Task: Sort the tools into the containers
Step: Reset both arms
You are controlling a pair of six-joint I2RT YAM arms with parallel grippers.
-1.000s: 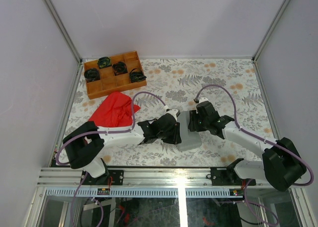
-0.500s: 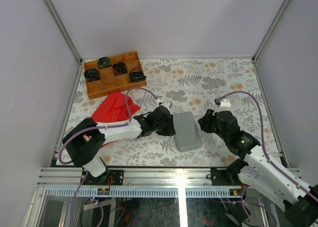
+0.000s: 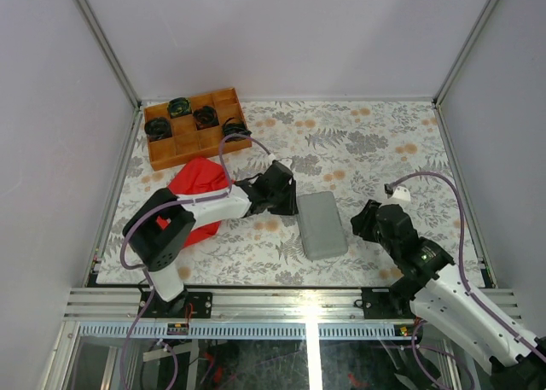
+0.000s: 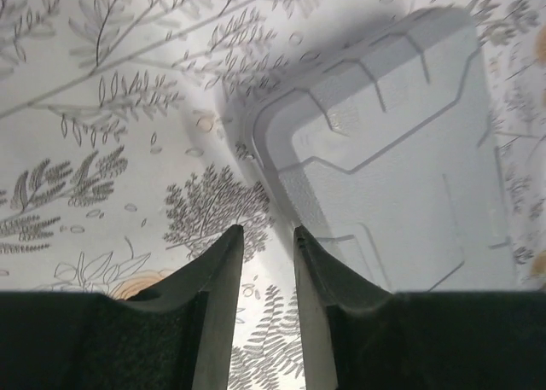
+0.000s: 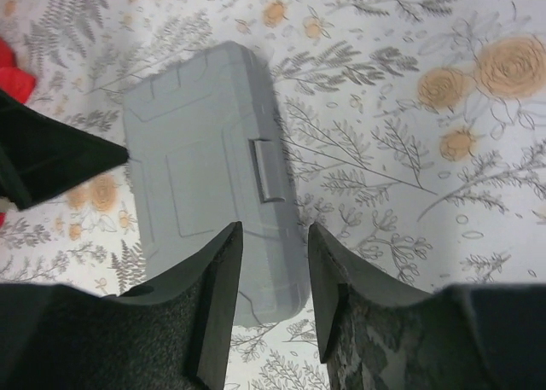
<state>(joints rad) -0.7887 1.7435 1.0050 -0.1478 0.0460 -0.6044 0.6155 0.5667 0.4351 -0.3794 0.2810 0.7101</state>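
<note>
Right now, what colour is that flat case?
The case is plain grey; the right wrist view shows it best.

Robot lab cell: aluminium frame [image 3: 103,42], plain wall panels [image 3: 281,32], floral-cloth table [image 3: 384,142].

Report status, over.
Left pincer slightly open, empty. Right pincer open, empty. Grey tool case shut, between them. Red cloth left, clear of case.

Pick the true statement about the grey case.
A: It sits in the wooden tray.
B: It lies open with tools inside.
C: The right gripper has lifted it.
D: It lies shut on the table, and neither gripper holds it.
D: the case lies flat and shut, and the left gripper and right gripper both have nothing between their fingers.
</note>
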